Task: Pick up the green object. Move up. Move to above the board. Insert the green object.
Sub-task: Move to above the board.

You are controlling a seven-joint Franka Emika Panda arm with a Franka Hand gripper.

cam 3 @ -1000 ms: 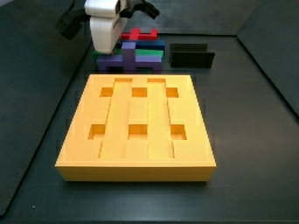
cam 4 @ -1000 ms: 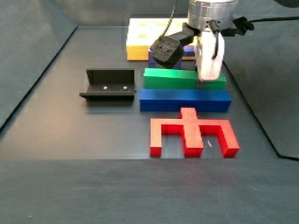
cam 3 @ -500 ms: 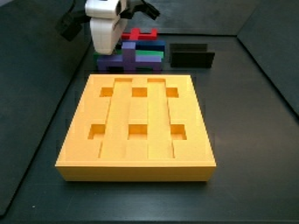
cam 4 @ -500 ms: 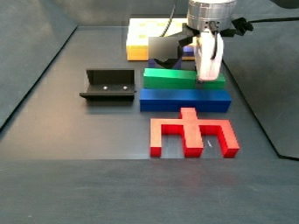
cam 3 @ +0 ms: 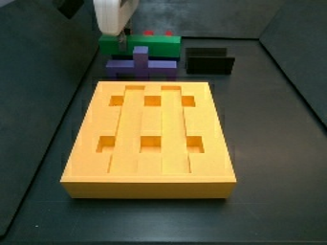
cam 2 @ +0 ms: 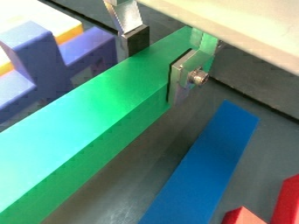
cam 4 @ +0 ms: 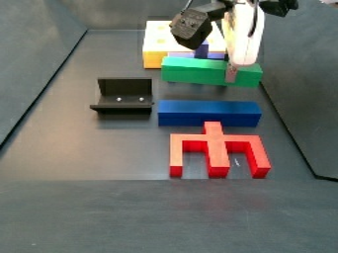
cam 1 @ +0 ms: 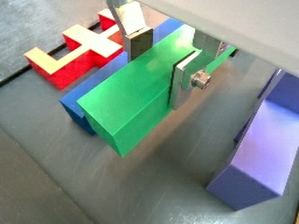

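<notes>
My gripper (cam 4: 239,65) is shut on the green object (cam 4: 209,71), a long bright-green bar, and holds it level in the air above the gap between the blue block (cam 4: 209,112) and the purple block. Both wrist views show the silver fingers clamped across the bar's width: the gripper (cam 1: 162,66) on the bar (cam 1: 131,98), and the gripper (cam 2: 158,59) on the bar (cam 2: 93,114). In a side view the gripper (cam 3: 120,32) and bar (cam 3: 110,43) hang at the far end behind the yellow-orange board (cam 3: 151,121). The board's six holes (cam 4: 161,40) are empty. It also shows behind the gripper.
The blue block lies on the floor with a red forked piece (cam 4: 218,150) next to it. A purple block (cam 3: 141,65) stands by the board's far end and shows in a wrist view (cam 1: 263,140). The dark fixture (cam 4: 122,94) stands to one side.
The gripper has risen with the green bar in it. The bar has left its place beside the blue block and now hangs above that place.
</notes>
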